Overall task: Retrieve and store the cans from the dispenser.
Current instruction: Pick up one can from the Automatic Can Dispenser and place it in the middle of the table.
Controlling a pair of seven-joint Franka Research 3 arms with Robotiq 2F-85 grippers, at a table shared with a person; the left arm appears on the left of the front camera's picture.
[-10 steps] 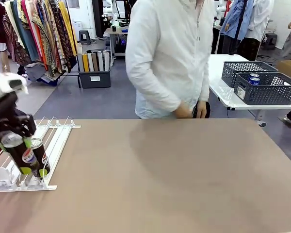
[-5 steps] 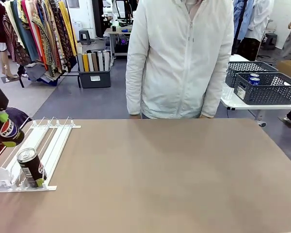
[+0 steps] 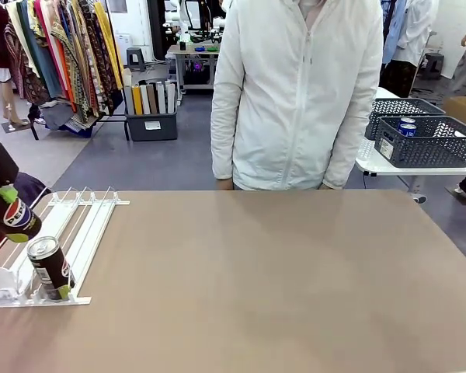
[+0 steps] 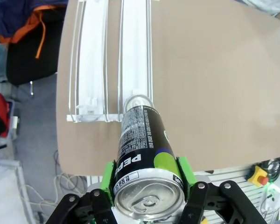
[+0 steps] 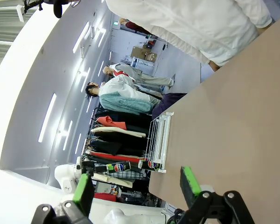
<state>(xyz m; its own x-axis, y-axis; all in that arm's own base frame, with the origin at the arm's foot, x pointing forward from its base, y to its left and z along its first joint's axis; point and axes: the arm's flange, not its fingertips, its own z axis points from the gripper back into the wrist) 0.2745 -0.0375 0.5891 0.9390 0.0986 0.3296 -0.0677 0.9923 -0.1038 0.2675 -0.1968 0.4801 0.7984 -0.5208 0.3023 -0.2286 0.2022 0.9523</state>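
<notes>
My left gripper [image 3: 0,186] is shut on a black can [image 3: 14,215] with a red-white-blue logo, holding it tilted in the air over the left side of the dispenser [image 3: 78,229]. In the left wrist view the green pads [image 4: 108,179] clamp this can [image 4: 142,144] near its silver top, and the white lanes of the dispenser [image 4: 135,56] lie below. A second black can [image 3: 50,268] stands in the rack's near end. My right gripper [image 5: 136,186] is open with nothing between its fingers, far from the dispenser [image 5: 158,137].
A person in a white jacket [image 3: 295,93] stands at the table's far edge. Dark grey baskets [image 3: 423,140] holding blue cans sit on a white table at the back right. The brown tabletop [image 3: 279,280] stretches bare to the right of the rack.
My left gripper has lifted one can out of the rack, up and to the left, leaving the other standing. The person has turned to face the table.
</notes>
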